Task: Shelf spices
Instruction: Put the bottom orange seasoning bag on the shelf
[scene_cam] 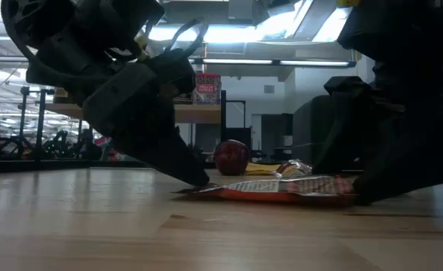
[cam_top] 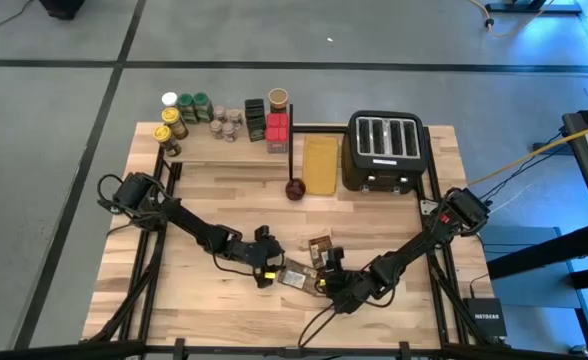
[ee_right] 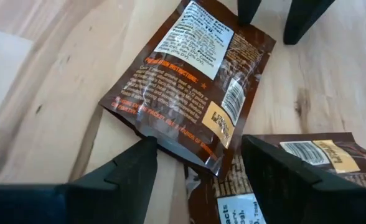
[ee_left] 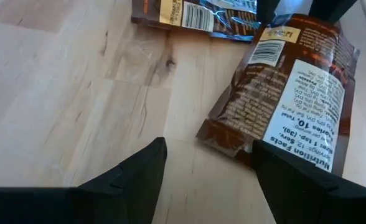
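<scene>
Two flat brown spice packets lay label-down on the counter [cam_top: 204,200] near its 6 o'clock edge, well apart from the shelf [cam_top: 224,150] at 11 o'clock where the other spices [cam_top: 224,118] were already lined up, so these two were probably the last left to shelve. The left gripper [cam_top: 267,272] reached in from 9 o'clock with its jaws apart, straddling one end of the nearer packet [ee_left: 289,87] without clamping it. The right gripper [cam_top: 326,280] came in from 3 o'clock, jaws likewise apart, over the same packet's opposite end. The second packet [cam_top: 320,244] lay just beyond, toward 12 o'clock, partly overlapping the first. Lying flat, each gave little edge to pinch, which likely explained both arms working one packet.
</scene>
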Available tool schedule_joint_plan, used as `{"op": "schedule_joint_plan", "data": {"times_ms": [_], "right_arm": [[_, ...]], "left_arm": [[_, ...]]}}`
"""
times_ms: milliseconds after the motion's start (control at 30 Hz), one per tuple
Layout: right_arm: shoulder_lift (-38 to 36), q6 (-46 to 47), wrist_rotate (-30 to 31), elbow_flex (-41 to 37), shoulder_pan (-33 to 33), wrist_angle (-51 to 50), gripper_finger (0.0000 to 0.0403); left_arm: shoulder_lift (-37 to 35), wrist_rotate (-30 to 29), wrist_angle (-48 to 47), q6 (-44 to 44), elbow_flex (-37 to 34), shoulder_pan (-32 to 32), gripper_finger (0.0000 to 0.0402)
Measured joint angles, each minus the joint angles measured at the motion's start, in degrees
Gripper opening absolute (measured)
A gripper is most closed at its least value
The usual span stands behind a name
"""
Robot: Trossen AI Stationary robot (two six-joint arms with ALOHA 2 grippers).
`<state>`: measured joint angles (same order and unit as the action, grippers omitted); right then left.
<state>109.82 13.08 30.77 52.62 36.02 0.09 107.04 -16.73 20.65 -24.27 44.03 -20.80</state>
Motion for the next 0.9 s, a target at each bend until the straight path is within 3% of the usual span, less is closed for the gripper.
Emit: {"op": "schedule_joint_plan", "data": {"times_ms": [167,533,900], "right_arm": [[0.1,-0.1,0.3,0.0,0.0,0.4,0.0236],[0.2,-4.2,0.8,-0.1,-0.1,0.7,0.0236],[0.3,-6.0,1.0,-0.3,-0.6,4.3,0.0236]], "left_arm": [[-1.4,-0.7,-1.7,7.4,-0.2,-1.8,0.0235],[-3.2,-3.6,-3.1,39.6,-0.3,-2.6,0.0235],[-3.2,-1.8,-4.2,47.6,-0.1,-2.6,0.0235]]}}
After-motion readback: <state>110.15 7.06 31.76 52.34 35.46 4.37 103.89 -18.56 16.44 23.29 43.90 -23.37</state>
